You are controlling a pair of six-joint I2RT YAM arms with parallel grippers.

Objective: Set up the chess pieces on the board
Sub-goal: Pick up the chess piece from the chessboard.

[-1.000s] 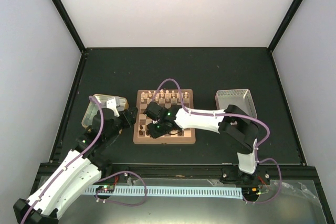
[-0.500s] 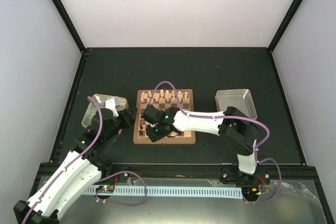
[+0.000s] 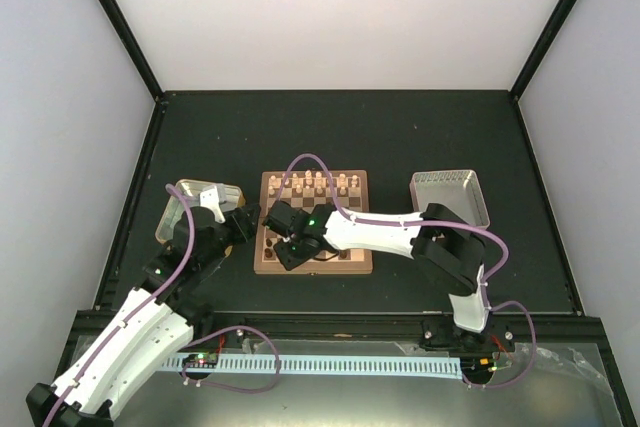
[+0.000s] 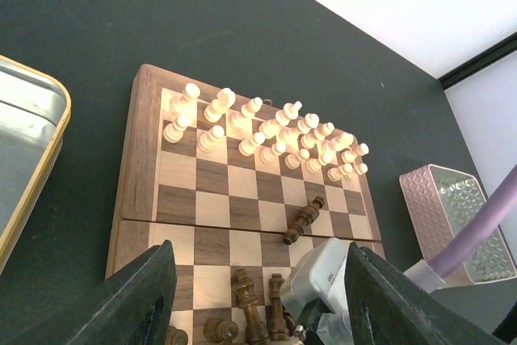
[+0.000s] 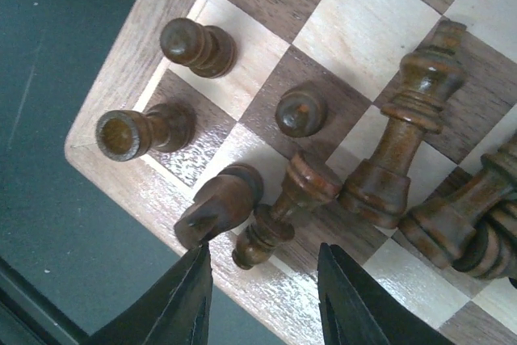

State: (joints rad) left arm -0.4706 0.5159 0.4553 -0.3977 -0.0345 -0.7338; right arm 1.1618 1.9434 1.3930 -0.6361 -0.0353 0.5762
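Spread wide and clasping nothing: the right gripper (image 5: 262, 305), low over the near left corner of the board (image 5: 380, 22). Just beyond its black fingertips (image 5: 190, 296), a toppled dark brown chessman (image 5: 283, 208), lying aslant with its head toward the gap between the fingers. Just beside that, nearer the board's edge, a dark knight (image 5: 218, 204). Further out, on the corner square itself, a dark rook (image 5: 141, 131) with a hollow top. Beyond the rook, two dark pawns, one by the border (image 5: 198, 44) and one a file inward (image 5: 300, 111), each on its own square. To the right of the toppled man, a tall dark piece (image 5: 404, 143) lying on its side, then a tight cluster of dark pieces (image 5: 468, 216) pressed together at the frame's edge.

Likewise parted and empty: the left gripper (image 4: 260, 250), held off the board's left side, between board and gold-rimmed tray (image 4: 63, 107) when seen from above. Ahead of its fingers, the right arm's white wrist (image 4: 319, 276) over the near ranks, with a few dark men (image 4: 246, 305) lying beside it. Mid-board, apart from the rest, one dark piece on its side (image 4: 304, 220). Along the far edge, two full rows of cream pieces (image 4: 250, 145), all upright. Off the board's right side, a diamond-patterned box (image 4: 424, 195), with a purple cable (image 4: 485, 224) crossing in front. Under everything, the black table (image 3: 400, 137).
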